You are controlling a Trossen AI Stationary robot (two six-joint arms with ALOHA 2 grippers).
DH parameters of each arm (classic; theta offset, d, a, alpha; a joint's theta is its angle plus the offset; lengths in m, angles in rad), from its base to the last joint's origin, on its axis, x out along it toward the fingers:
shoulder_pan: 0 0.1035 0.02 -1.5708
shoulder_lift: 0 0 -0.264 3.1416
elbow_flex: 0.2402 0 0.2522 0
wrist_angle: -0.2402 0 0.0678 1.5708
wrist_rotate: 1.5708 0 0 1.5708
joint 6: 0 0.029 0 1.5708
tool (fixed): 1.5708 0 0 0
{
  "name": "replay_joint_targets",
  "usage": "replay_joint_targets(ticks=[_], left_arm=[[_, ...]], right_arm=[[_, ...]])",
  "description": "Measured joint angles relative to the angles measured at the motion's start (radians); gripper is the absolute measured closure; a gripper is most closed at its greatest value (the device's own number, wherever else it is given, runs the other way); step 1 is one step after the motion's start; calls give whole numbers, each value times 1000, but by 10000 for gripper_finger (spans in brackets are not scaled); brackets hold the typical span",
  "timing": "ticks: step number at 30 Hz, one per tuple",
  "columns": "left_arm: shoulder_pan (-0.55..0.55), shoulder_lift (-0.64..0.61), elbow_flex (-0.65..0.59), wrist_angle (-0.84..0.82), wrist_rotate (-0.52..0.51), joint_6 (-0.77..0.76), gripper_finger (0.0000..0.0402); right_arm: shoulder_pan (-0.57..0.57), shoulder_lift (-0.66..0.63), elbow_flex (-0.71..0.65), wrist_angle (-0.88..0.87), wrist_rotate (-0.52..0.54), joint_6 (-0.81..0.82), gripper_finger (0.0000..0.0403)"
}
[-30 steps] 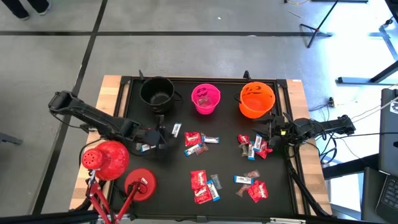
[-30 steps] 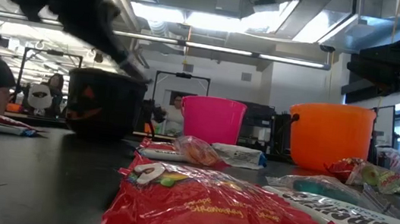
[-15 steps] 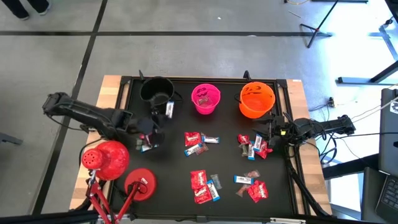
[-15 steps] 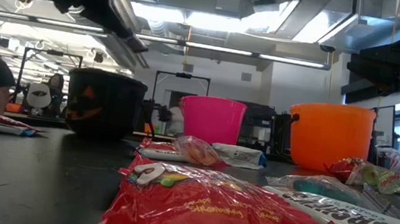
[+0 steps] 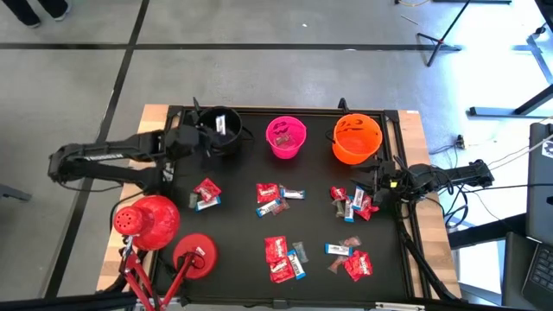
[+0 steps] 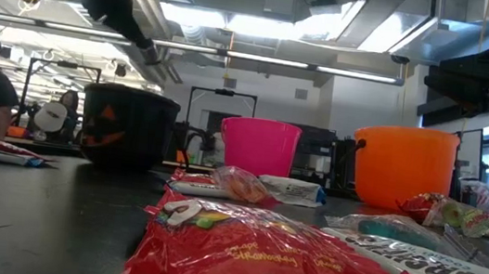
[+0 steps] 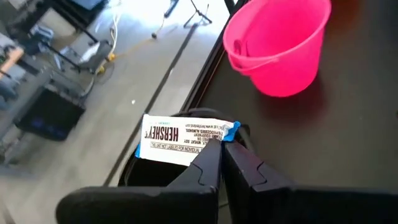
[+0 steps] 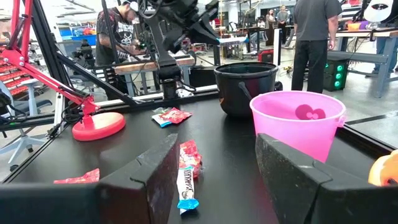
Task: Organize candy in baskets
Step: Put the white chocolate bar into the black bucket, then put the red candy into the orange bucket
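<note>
Since half a second ago: left pincer (image 5: 207,130) swung from the table up over the black bucket (image 5: 218,131), carrying a blue-and-white candy (image 5: 221,126). Left wrist view alone shows the grip: fingers (image 7: 211,163) pinched together on the wrapper's (image 7: 184,139) edge, candy hanging over the bucket mouth. Right wrist view alone shows the right pincer (image 8: 214,165) wide apart, empty, low at the table's (image 5: 311,226) right edge. Pink bucket (image 5: 286,138) and orange bucket (image 5: 357,139) alongside; more candy scattered mid-table.

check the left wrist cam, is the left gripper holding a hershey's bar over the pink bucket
No, the left gripper pinches the Hershey's bar above the black cauldron bucket; the pink bucket stands apart.
</note>
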State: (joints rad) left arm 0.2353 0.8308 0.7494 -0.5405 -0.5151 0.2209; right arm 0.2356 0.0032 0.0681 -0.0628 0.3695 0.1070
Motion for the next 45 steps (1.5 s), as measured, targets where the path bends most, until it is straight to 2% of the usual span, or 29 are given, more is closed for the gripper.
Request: replay_joint_targets(ticks=[9,11,14,21,26,32,40,45], left_arm=[[167,14,0,1,140,-4,401],[185,13,0,1,137,-7,394],[199,14,0,1,133,-9,366],[212,13,0,2,132,-32,274],[191,4,0,1,158,-33,237],[128,-36,0,32,190,18,233],[40,-147,0,58,196,18,251],[-7,-204,0,57,264,-15,262]], right_arm=[[0,0,0,0,0,0,189],[0,0,0,0,0,0,189],[0,0,0,0,0,0,189],[0,0,0,0,0,0,189],[0,0,0,0,0,0,189],[0,0,0,0,0,0,189],[0,0,0,0,0,0,189],[0,0,0,0,0,0,189]])
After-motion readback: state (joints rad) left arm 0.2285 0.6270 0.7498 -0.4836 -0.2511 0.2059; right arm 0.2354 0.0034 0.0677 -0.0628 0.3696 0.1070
